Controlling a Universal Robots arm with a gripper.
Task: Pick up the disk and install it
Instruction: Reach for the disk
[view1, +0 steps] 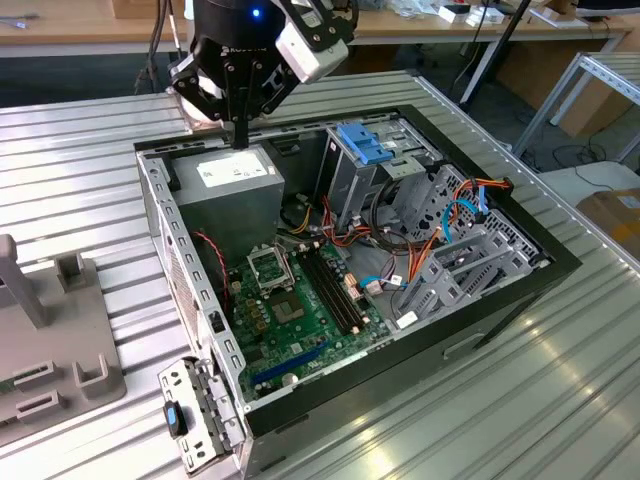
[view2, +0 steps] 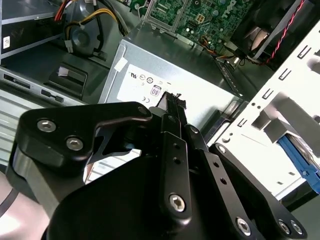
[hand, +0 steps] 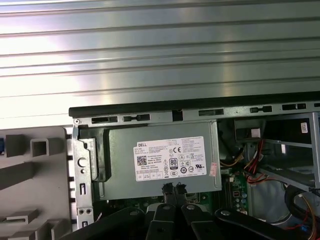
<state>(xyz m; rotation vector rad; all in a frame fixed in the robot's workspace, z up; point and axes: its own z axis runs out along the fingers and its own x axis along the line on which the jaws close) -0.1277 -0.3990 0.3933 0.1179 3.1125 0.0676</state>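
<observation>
Surface: ribbed silver metal table (view1: 70, 180), on which an open black computer case (view1: 330, 118) is set.
Tool: black gripper (view1: 241, 140), closed and empty, held above the grey metal power-supply box (view1: 235, 185).

An open computer case (view1: 161, 205) (motherboard (view1: 300, 310) exposed) sits on seemingly metal slats (view1: 70, 190).

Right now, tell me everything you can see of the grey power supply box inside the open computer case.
The power supply is a grey sheet-metal box with a white printed label on its upward face. It lies flat in a corner of the open computer case, against the case walls and next to the green motherboard. Coloured wires bunch at one side. The tool, fingers shut, hangs over the label's edge; whether it touches cannot be told.
</observation>
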